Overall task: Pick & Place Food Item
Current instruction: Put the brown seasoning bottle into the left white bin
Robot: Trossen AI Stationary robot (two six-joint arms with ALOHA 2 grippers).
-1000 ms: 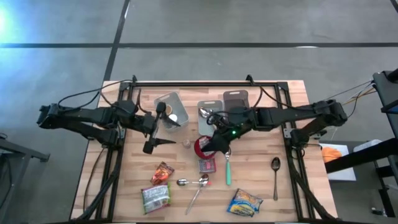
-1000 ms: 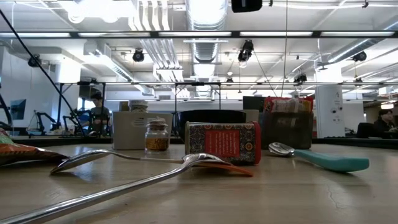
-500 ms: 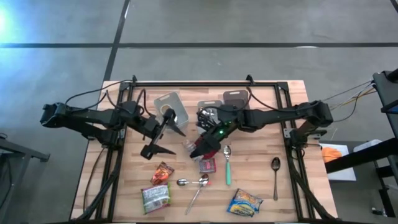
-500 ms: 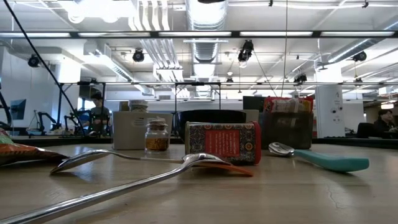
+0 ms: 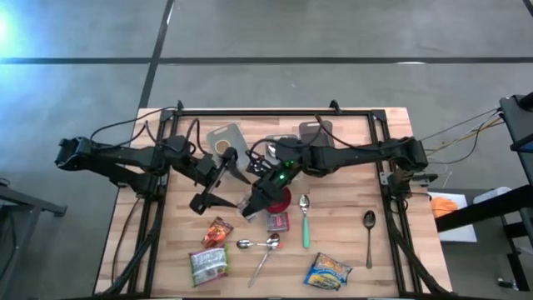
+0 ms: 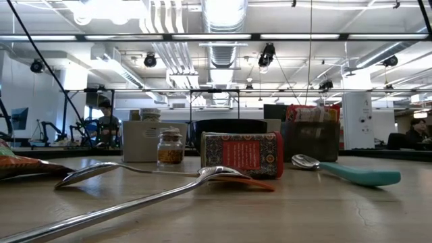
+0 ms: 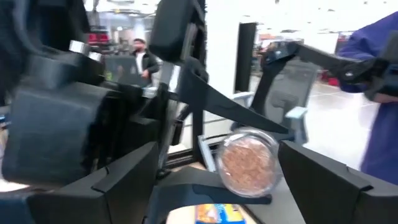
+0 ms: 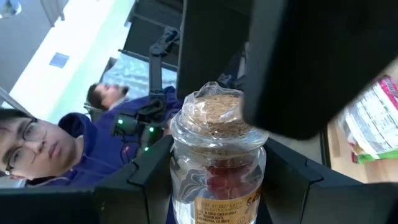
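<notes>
Teal-handled spoon (image 5: 305,221), steel spoon (image 5: 369,236), grey bins (image 5: 316,131)

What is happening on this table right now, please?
A two-arm robot is working on picking up a food item. The right gripper holds a small spice jar above the middle of the table. The jar is already lifted off the wood. The left gripper is open just beside it and holds nothing. Spoons, snack packets and a red tin lie untouched nearer the front edge.
</notes>
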